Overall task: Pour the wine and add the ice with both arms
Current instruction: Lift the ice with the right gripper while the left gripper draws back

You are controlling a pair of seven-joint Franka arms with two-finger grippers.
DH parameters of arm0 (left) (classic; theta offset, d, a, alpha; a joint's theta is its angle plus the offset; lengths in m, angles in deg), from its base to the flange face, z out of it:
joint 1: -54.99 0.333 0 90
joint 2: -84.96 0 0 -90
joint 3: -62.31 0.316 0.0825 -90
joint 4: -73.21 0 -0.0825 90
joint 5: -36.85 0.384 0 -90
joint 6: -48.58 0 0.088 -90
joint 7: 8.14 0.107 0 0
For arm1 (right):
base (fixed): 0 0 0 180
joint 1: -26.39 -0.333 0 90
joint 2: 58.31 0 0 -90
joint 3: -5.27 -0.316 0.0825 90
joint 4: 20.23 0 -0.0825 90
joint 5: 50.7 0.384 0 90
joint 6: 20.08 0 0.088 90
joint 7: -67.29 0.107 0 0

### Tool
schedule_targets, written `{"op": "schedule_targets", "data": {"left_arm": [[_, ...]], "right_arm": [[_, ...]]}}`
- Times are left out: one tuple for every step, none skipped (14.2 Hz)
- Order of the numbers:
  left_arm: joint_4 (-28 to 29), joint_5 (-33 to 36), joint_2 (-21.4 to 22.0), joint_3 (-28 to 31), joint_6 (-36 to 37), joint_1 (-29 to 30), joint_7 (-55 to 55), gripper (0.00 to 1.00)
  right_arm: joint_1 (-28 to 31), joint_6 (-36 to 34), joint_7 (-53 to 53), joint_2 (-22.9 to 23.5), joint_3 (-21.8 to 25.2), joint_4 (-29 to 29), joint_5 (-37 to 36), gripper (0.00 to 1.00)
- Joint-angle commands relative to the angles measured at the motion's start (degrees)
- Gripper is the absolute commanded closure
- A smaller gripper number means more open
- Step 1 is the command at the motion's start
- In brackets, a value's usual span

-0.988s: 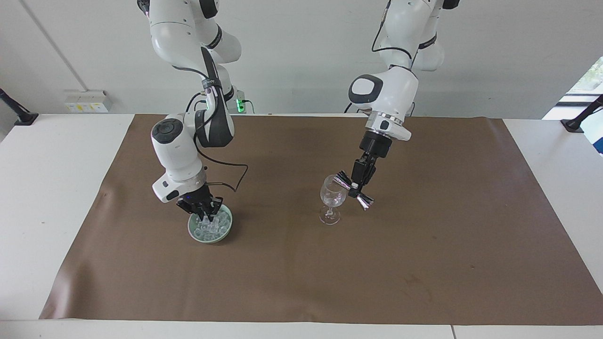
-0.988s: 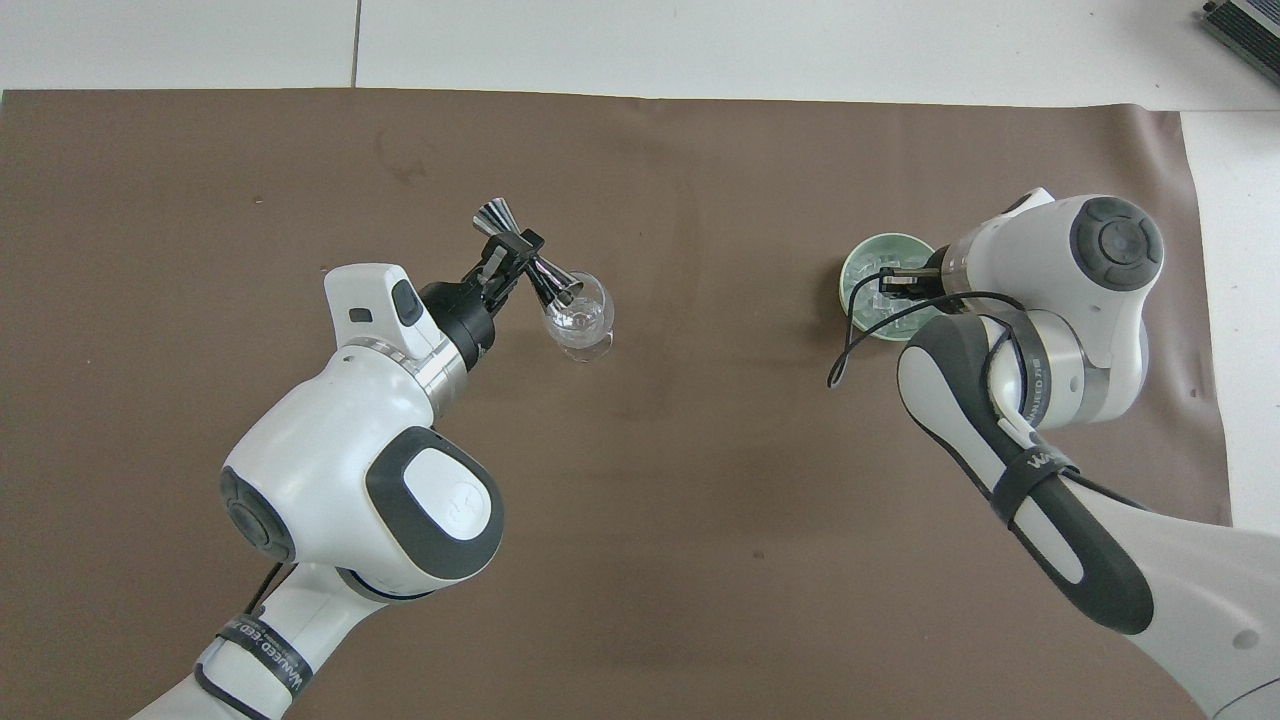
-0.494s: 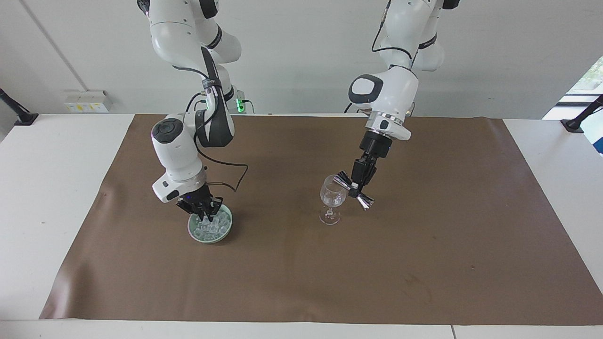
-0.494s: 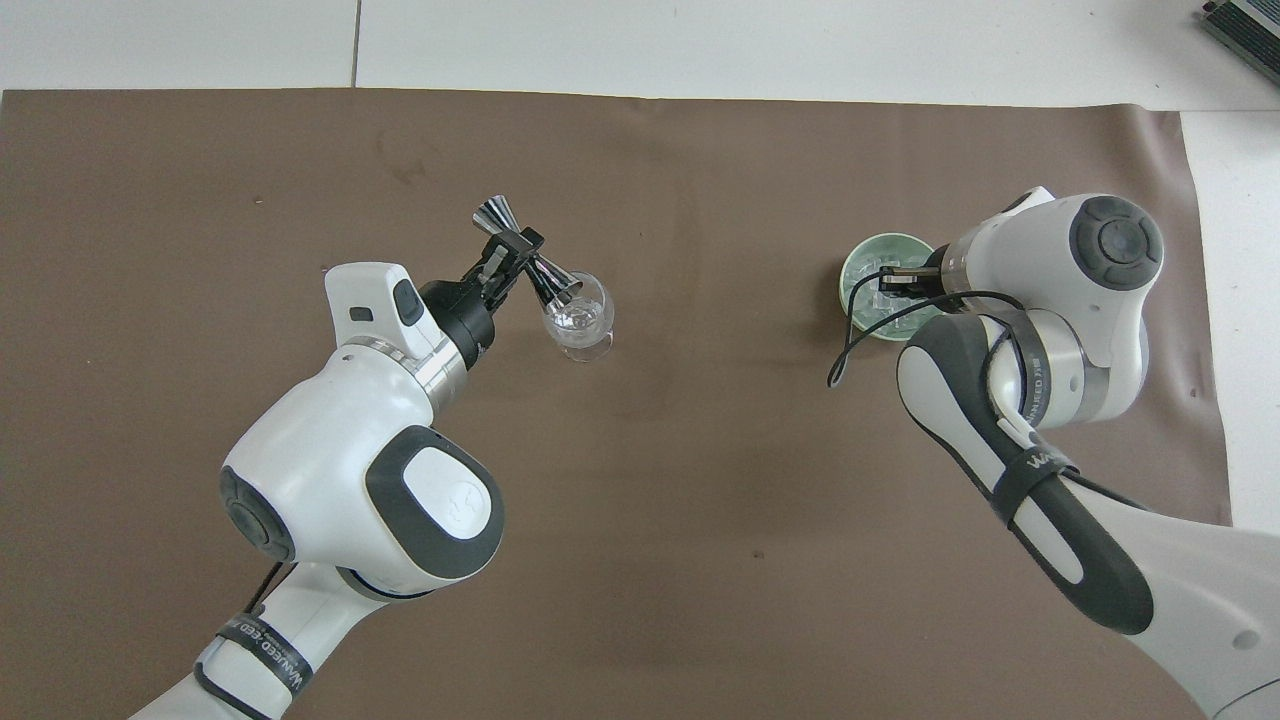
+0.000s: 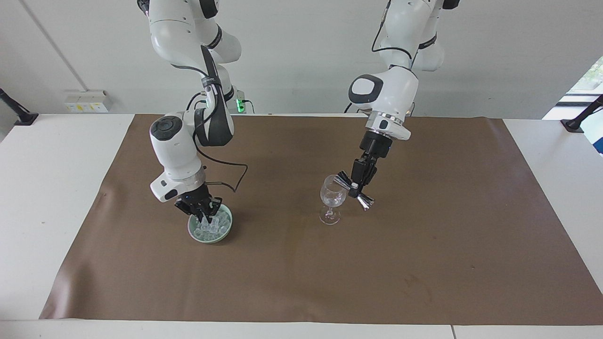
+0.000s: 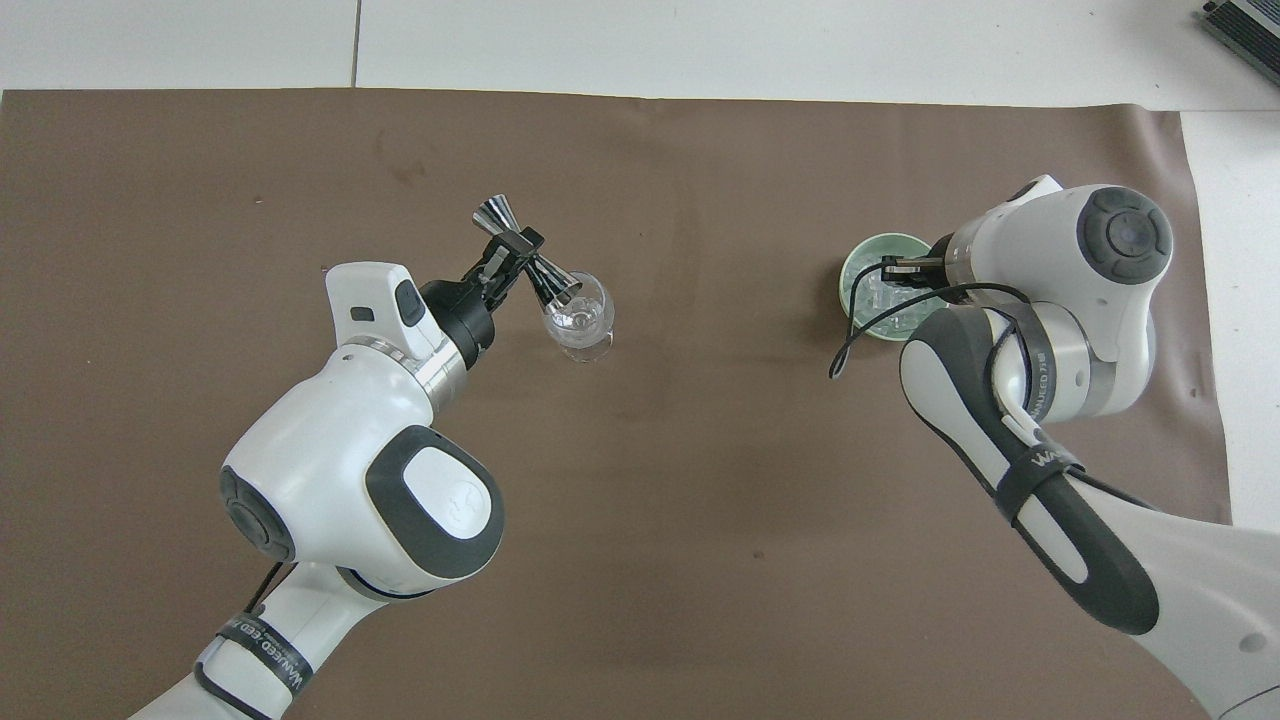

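Note:
A clear stemmed wine glass (image 5: 330, 200) (image 6: 584, 322) stands mid-mat. My left gripper (image 5: 355, 189) (image 6: 514, 256) is shut on the waist of the steel jigger (image 5: 365, 202) (image 6: 492, 213). The jigger is tipped, its lower mouth at the glass rim; no wine is discernible. Toward the right arm's end sits a pale green bowl (image 5: 227, 230) (image 6: 858, 262) heaped with ice (image 5: 215, 229) (image 6: 878, 302). My right gripper (image 5: 206, 218) (image 6: 893, 268) points down into the bowl, fingertips closed on a clear cube at the top of the heap.
A brown mat (image 5: 301, 273) covers most of the white table (image 5: 52, 197). A black cable (image 5: 235, 174) loops from the right arm's wrist just above the mat, beside the bowl. Wall sockets (image 5: 87, 101) sit at the table's robot-side edge.
The right arm's wrist and gripper have risen slightly over the bowl. The left arm, the jigger and the glass have not moved.

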Motion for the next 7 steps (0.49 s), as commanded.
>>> {"op": "schedule_targets", "data": {"left_arm": [[-0.93,0.45,-0.67,0.78,-1.21,-0.80,0.59,1.00],[-0.93,0.45,-0.67,0.78,-1.21,-0.72,0.59,1.00],[-0.93,0.45,-0.67,0.78,-1.21,-0.72,0.59,1.00],[-0.93,0.45,-0.67,0.78,-1.21,-0.72,0.50,1.00],[-0.93,0.45,-0.67,0.78,-1.21,-0.63,0.50,1.00],[-1.02,0.36,-0.67,0.78,-1.13,-0.63,0.50,1.00],[-1.02,0.36,-0.58,0.78,-1.12,-0.54,0.50,1.00]], "right_arm": [[0.50,-0.59,0.80,0.01,-0.08,-0.80,-1.18,1.00],[0.59,-0.59,0.80,-0.07,-0.08,-0.89,-1.18,1.00],[0.59,-0.77,0.80,-0.16,-0.08,-1.24,-1.18,1.00],[0.59,-0.94,0.89,-0.16,-0.08,-1.50,-1.18,1.00],[0.59,-1.03,0.98,-0.25,-0.08,-1.76,-1.18,1.00],[0.68,-1.12,1.24,-0.25,-0.08,-2.11,-1.18,1.00],[0.68,-1.29,1.33,-0.42,-0.08,-2.12,-1.09,1.00]]}}
